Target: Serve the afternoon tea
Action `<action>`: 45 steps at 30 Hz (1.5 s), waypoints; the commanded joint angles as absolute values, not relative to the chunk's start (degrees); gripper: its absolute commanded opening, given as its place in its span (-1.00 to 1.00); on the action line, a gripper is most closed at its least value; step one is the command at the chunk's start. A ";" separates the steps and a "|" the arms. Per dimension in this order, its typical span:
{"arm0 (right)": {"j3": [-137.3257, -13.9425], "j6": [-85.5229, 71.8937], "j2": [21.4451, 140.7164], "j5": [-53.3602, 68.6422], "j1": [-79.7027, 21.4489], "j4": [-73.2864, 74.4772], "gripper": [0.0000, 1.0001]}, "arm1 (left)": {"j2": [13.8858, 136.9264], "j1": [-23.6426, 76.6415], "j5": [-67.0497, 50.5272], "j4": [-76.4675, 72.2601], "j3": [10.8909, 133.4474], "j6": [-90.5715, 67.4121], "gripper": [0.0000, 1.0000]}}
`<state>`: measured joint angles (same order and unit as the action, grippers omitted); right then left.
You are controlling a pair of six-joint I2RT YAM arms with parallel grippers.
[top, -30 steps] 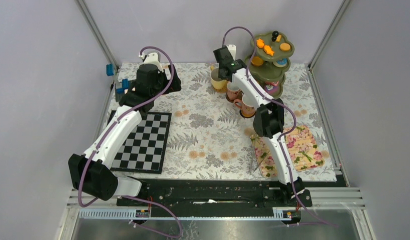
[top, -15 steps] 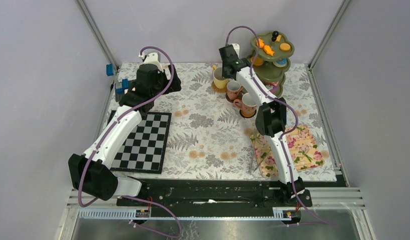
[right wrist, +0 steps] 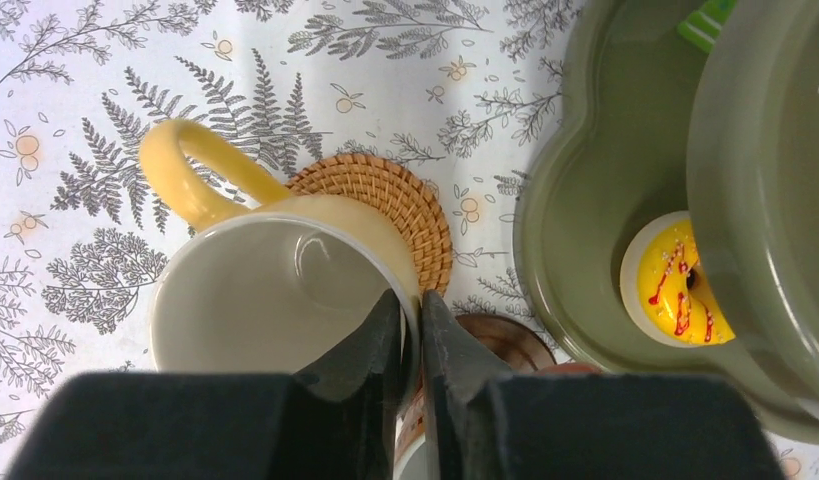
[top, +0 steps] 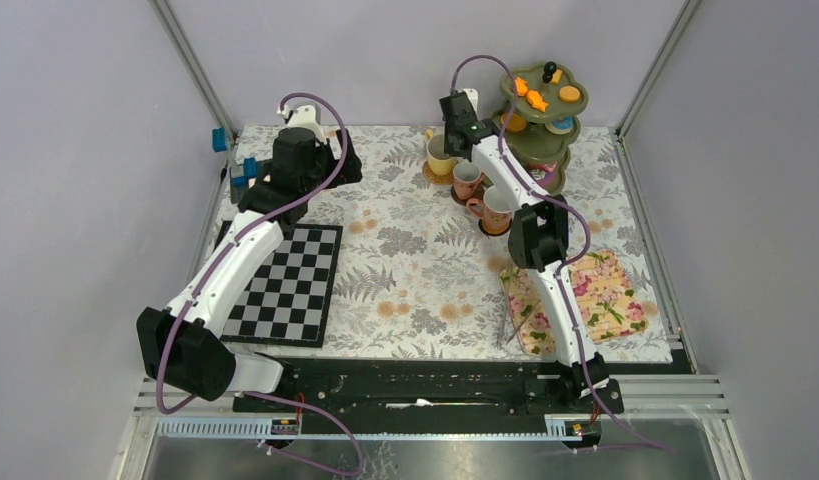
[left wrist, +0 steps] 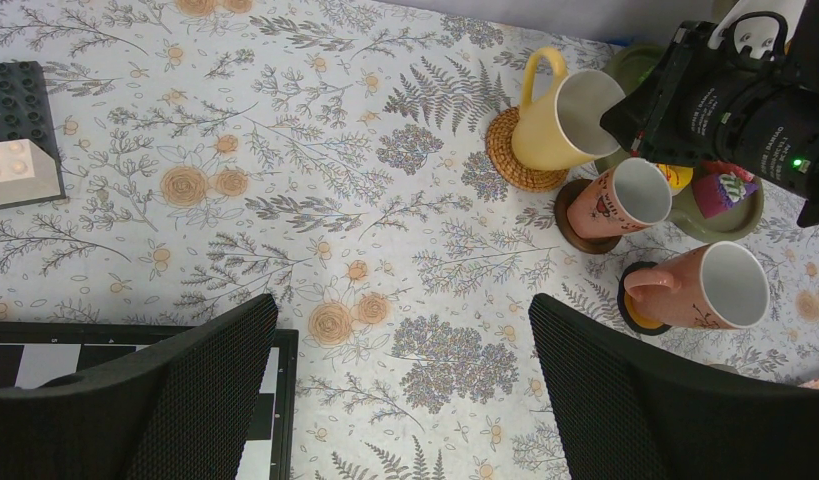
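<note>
Bright yellow mug (right wrist: 265,300), olive stand (right wrist: 585,180), ferny cloth (left wrist: 285,150), pinkish mugs (left wrist: 600,207) (perhaps printed)

Robotics laboratory test cell. Indicators: plain grey enclosure walls (top: 75,180), aluminium frame post (top: 195,70), left arm (top: 235,265) and right arm (top: 560,300) bolted to a black base rail (top: 415,385), and staged props: three-tier stand (top: 575,133) on a floral tablecloth (top: 405,240).

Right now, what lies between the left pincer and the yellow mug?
Nothing but bare fern-print tablecloth. The left wrist view shows only printed cloth between the open left pincer and the yellow mug on its woven coaster.
</note>
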<state>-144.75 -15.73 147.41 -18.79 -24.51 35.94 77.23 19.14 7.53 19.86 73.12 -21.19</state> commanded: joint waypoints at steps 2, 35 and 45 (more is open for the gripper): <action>-150.00 -14.00 147.41 -17.33 -24.26 31.48 -0.40 | 77.38 19.34 7.94 18.02 74.64 -20.92 0.98; -75.90 -14.41 47.79 -13.96 -26.02 29.58 0.99 | 67.15 21.09 -6.90 5.95 70.74 -27.24 0.98; -74.09 -8.90 29.84 -27.93 -26.02 27.00 0.99 | 58.70 21.14 -6.78 2.54 75.88 -29.17 0.98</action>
